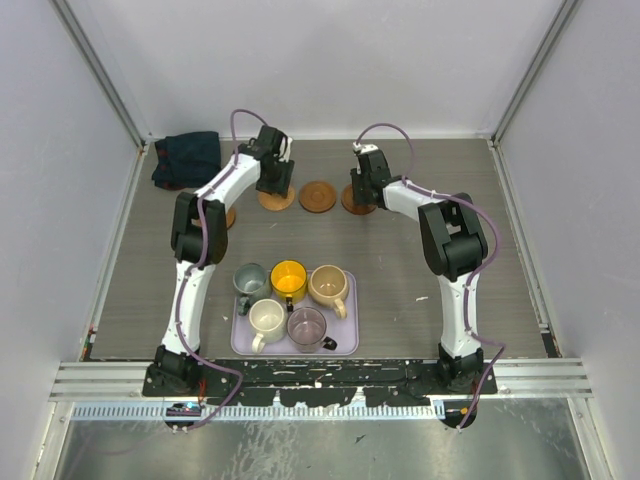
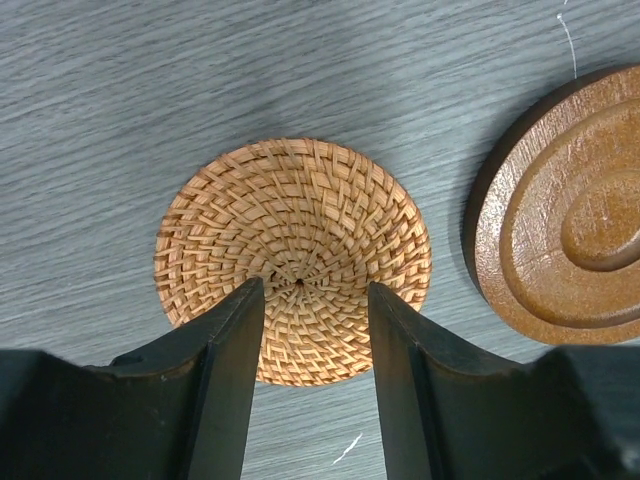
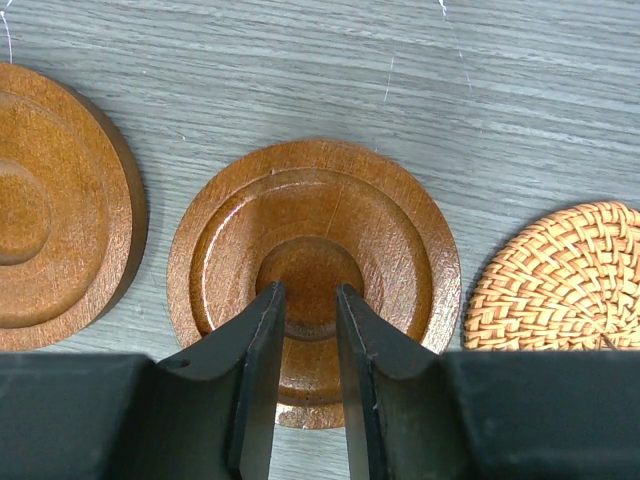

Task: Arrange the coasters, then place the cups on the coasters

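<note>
- Left claw [image 2: 315, 290]: jaws roughly half apart, nothing between them. It sits over the near half of the woven coaster [image 2: 292, 230], one finger on each side of the weave's centre. Whether it touches the weave can't be told.
- Right claw [image 3: 310, 292]: narrow gap, nothing clamped. Its tips are over the raised centre of the ringed wood coaster [image 3: 313, 230]. Touching or just above: can't tell.
- The coasters lie in a row on the far part of the surface [image 1: 520, 260]. Left to right: the edge coaster [image 1: 231, 217], partly under the left arm, then the woven coaster, the middle wood coaster [image 1: 318, 195] and the ringed wood coaster. The second woven coaster [image 3: 560, 280] is just right of that one, not touching it.
- Cups: all five stand in the lavender tray [image 1: 352, 320], near centre between the arm bases and well apart from the coasters.
  - Far row: grey-green cup [image 1: 250, 280], yellow cup [image 1: 289, 280], tan cup [image 1: 328, 285].
  - Near row: cream cup [image 1: 266, 318], mauve cup [image 1: 307, 325].
- Dark cloth [image 1: 187, 158] lies in the far-left corner.
</note>
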